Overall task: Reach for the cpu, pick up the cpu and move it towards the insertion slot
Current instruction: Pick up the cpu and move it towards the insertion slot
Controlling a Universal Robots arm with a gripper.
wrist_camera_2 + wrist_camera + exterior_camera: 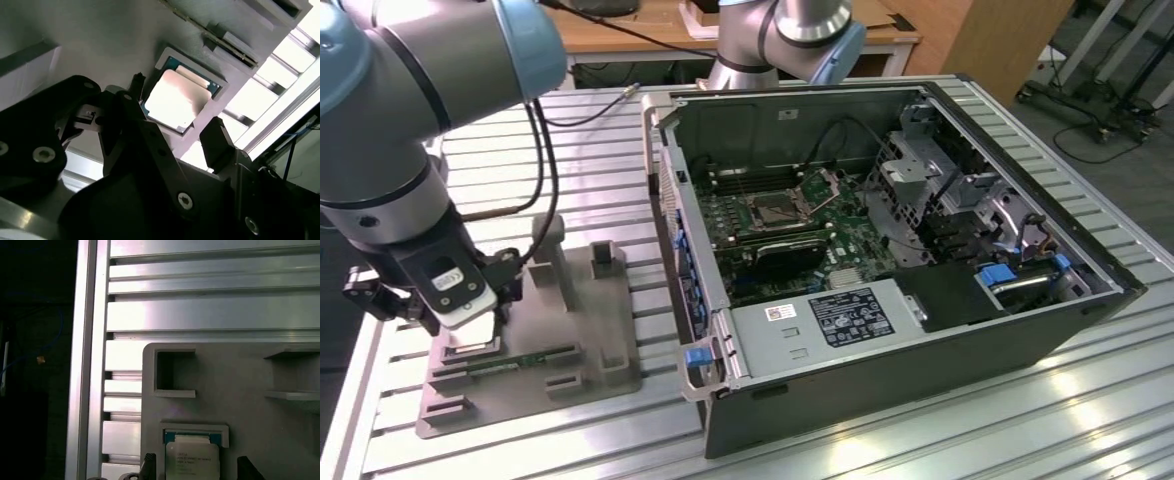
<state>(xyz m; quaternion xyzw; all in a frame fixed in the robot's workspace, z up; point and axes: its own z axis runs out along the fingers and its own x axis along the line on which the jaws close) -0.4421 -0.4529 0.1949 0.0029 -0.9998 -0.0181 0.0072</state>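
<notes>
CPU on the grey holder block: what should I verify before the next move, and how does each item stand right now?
1. Silvery square cpu lies flat in its recess in the grey plastic holder block: ok.
2. Black gripper open, fingers straddling the cpu: ok.
3. Gaps between fingers and cpu edges, in the first wrist view: ok.
4. Fingertips low enough to grip: cannot tell.
5. Square metal-framed insertion slot in the open dark computer case, dark centre showing: ok; bracket fully raised: cannot tell.
</notes>
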